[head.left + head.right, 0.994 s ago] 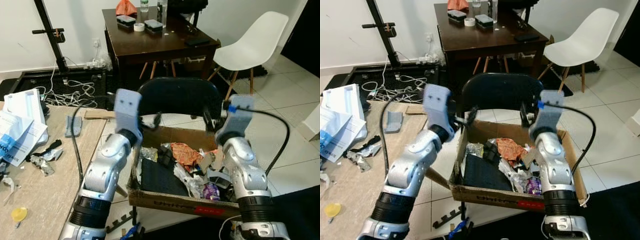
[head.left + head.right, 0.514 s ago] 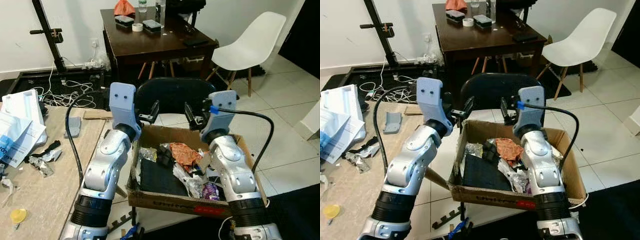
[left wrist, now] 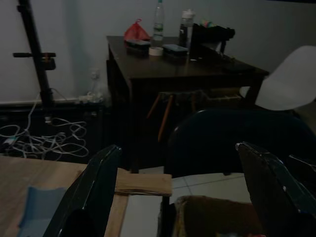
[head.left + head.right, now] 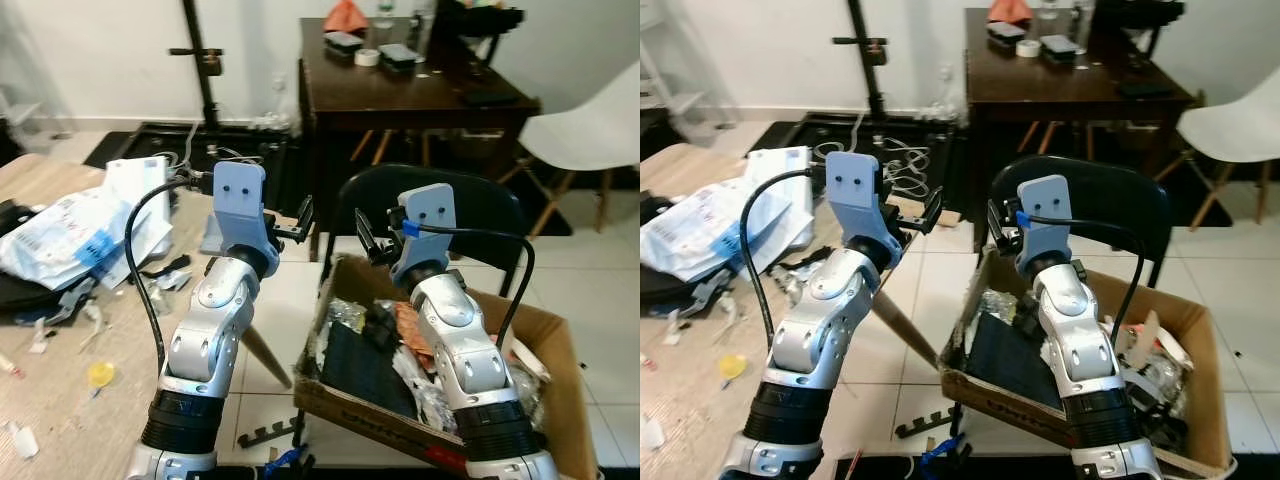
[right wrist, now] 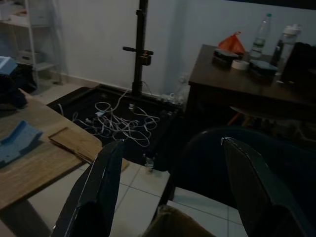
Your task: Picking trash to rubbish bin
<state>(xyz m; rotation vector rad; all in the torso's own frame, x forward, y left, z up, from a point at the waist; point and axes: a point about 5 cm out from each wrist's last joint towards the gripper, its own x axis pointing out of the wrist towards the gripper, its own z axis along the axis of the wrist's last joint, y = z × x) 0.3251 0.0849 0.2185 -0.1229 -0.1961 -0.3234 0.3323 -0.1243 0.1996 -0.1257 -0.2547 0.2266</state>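
A cardboard box [image 4: 365, 422] holding wrappers and other trash [image 4: 408, 328] stands at lower right, in front of a black chair [image 4: 470, 205]. On the wooden table [image 4: 60, 420] at left lie blue-and-white plastic bags [image 4: 85, 225], crumpled scraps [image 4: 165, 275] and a small yellow cap [image 4: 100, 374]. My left gripper [image 4: 303, 218] is raised over the gap between table and box, open and empty. My right gripper [image 4: 363, 240] hangs above the box's far-left corner, also open and empty. In the wrist views, both sets of fingers [image 3: 98, 182] [image 5: 106, 182] are spread wide.
A dark wooden desk [image 4: 420, 95] with bottles and small items stands behind the chair. A white chair [image 4: 590, 130] is at the right. A black stand [image 4: 200, 70] and loose cables [image 4: 235, 150] lie beyond the table. White tiles [image 4: 290, 310] separate table and box.
The view has swung left, so the box now sits at lower right and more of the littered table shows. Both grippers stay raised and open, closer together than a second ago.
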